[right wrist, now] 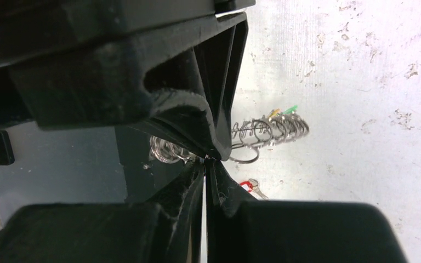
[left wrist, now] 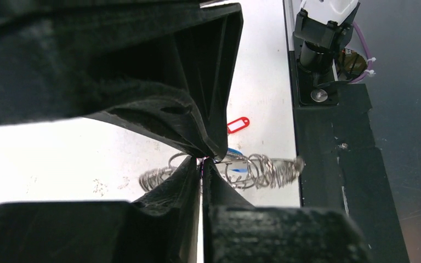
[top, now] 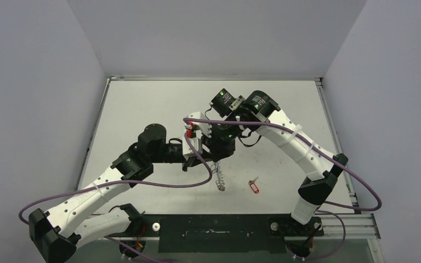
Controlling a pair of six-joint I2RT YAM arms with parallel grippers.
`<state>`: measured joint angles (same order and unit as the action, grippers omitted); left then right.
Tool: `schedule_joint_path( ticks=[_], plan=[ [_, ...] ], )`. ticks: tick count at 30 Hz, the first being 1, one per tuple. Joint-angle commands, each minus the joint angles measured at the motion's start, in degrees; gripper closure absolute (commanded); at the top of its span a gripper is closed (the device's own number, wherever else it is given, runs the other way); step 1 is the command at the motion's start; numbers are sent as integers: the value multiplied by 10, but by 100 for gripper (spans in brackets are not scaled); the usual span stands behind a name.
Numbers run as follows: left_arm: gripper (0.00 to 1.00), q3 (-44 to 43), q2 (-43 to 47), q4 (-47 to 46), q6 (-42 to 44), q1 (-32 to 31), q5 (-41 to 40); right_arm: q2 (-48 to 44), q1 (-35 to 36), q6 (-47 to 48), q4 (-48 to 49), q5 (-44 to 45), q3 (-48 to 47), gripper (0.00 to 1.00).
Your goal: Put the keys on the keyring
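Well, on the left side the left gripper [left wrist: 203, 160] has its fingers clenched tip to tip. Its wrist view shows only a hair of something caught between the pads. I cannot tell whether that is one of the small wire loops or part of a key.

The keyring [top: 219, 179] is off the table [top: 142, 109], dangling below both sets of fingertips with its loops spilling out to either side of them. The blue key [left wrist: 234, 152] shows just past the left fingertips, in among those loops. Whether it is already threaded on is too tangled to say.

A green tag [right wrist: 290, 109] and a yellow tag [right wrist: 274, 113] poke out at the far end of the ring, away from the fingers.

Moving right, the right gripper [right wrist: 205, 159] is clamped shut too, pinching the ring by its edge and carrying it.

Furthest right, the red key [top: 254, 187] lies flat on the table, well apart from both grippers and touched by neither.

By my reckoning the step in hand is working the blue key onto a loop, one arm steadying the ring while the other does the threading. The next move calls for a firm hold on the left while the right fingers let go and regrip, so the loop does not slip out. The red key has yet to be fetched.

No brand or writing can be read anywhere, and the red key's label window looks blank.
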<state>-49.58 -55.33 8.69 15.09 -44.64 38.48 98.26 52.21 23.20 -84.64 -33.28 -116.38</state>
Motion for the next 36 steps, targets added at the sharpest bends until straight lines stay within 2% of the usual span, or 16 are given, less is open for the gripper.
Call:
schedule_joint_path(
  ticks=[1, 7, 9, 14, 17, 22, 26, 31, 36],
  plan=[
    [100, -9, -5, -47, -10, -3, 30, -4, 5, -1, 28, -5, -20, 100],
    [100, 7, 14, -55, -13, -4, 9, -12, 3, -4, 47, 20, -12, 98],
    [100, 23, 27, -77, -27, -4, -7, -24, 0, -9, 70, 32, 3, 88],
    [100, 88, 66, -211, -88, -3, -57, -87, -18, -24, 169, 29, 78, 59],
    [100, 124, 85, -284, -119, -3, -80, -145, -40, -22, 241, -10, 142, 50],
    [100, 163, 113, -373, -146, -4, -101, -235, -72, -7, 377, -99, 272, 50],
    [100, 186, 124, -442, -174, -4, -106, -278, -75, -8, 463, -142, 334, 52],
    [100, 196, 123, -483, -194, -4, -104, -279, -75, -15, 473, -162, 339, 61],
    [100, 195, 122, -489, -195, -3, -105, -266, -76, -9, 452, -158, 327, 77]
  ],
)
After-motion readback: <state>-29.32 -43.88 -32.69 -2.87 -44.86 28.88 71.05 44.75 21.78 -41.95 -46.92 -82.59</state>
